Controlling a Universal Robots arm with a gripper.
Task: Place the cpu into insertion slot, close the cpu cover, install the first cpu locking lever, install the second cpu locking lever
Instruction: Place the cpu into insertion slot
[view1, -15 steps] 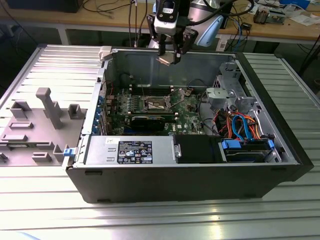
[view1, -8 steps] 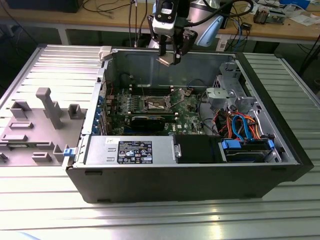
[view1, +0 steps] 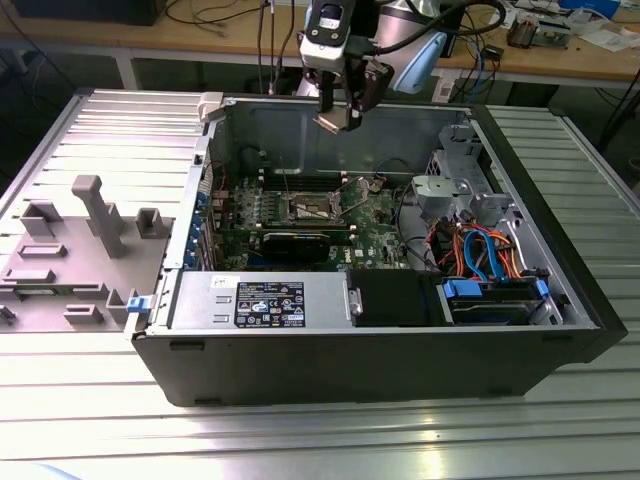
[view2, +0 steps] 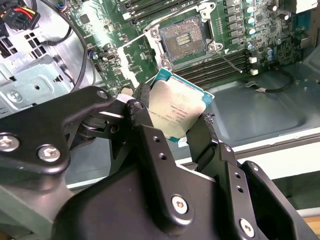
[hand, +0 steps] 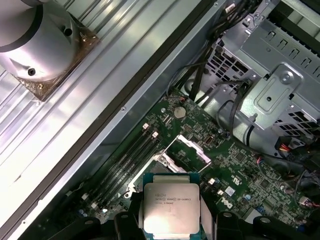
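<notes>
Gripper (view2: 172, 117) sits nearest in the second wrist view, clamped on the cpu (view2: 177, 107) — insertion slot (view2: 182, 42) lies bare beyond it. First wrist view: cpu cover (hand: 192, 149) stands open. Exterior view — cpu hangs well above the slot.

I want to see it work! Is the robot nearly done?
Not yet. Only the pickup is done: the gripper holds the cpu in the air. The insertion slot is empty and the cpu cover is open. Placing, closing and locking remain.
</notes>
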